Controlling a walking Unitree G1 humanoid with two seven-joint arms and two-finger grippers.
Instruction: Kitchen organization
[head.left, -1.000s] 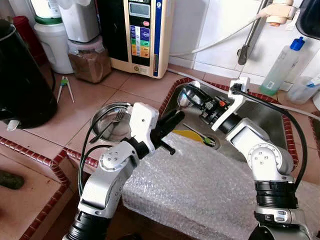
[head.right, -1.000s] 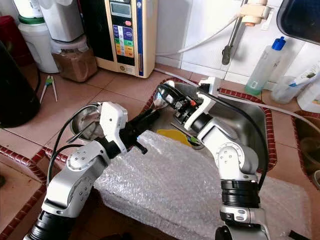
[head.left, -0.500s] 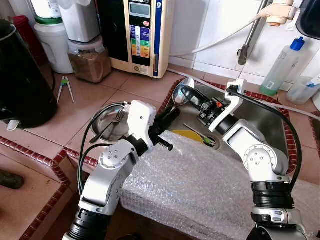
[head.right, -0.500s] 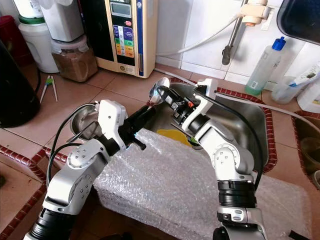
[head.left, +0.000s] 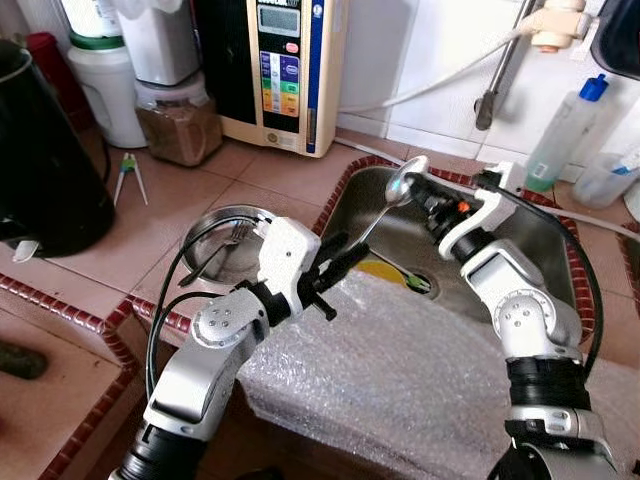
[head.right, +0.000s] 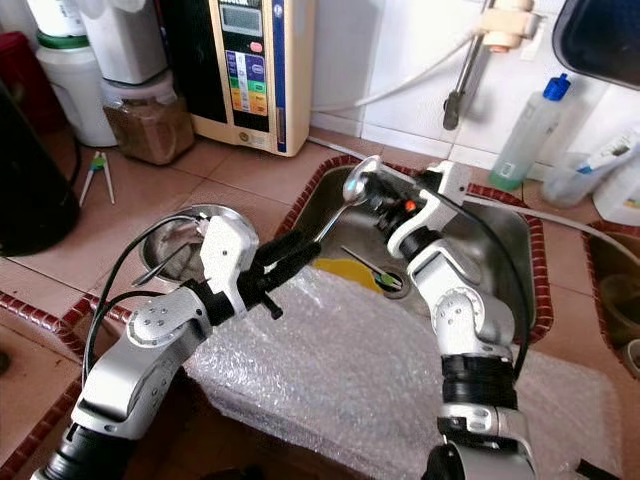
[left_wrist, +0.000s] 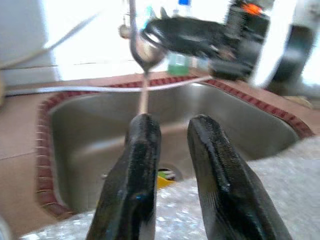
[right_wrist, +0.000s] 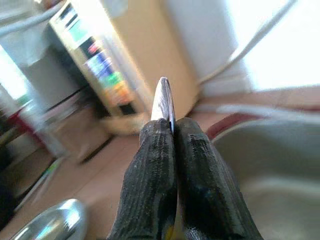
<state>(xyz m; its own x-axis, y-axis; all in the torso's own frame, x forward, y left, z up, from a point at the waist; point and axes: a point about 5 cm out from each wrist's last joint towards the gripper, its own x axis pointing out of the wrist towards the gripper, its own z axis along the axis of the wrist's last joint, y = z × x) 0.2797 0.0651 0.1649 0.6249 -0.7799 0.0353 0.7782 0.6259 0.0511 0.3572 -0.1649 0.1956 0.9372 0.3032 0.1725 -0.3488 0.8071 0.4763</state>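
A metal spoon (head.left: 396, 186) hangs over the steel sink (head.left: 545, 245), bowl end up, handle slanting down toward my left gripper. My right gripper (head.left: 417, 187) is shut on the spoon's bowl; the right wrist view shows the bowl's edge (right_wrist: 163, 100) pinched between the two fingers. My left gripper (head.left: 350, 262) is open at the sink's front rim, just under the handle's end. In the left wrist view the handle (left_wrist: 143, 97) comes down to the tip of one finger (left_wrist: 142, 132) and does not lie in the gap.
A steel bowl (head.left: 215, 262) holding a fork sits on the tiled counter left of the sink. Bubble wrap (head.left: 420, 370) covers the near counter edge. A yellow item (head.left: 382, 270) and a green-handled utensil (head.left: 415, 283) lie by the drain. A water purifier (head.left: 285, 70), jars and a black kettle (head.left: 40, 170) stand behind.
My right gripper has lifted the spoon and swung right, over the sink. The spoon now hangs with its handle toward the left gripper, which has shifted slightly right and down.
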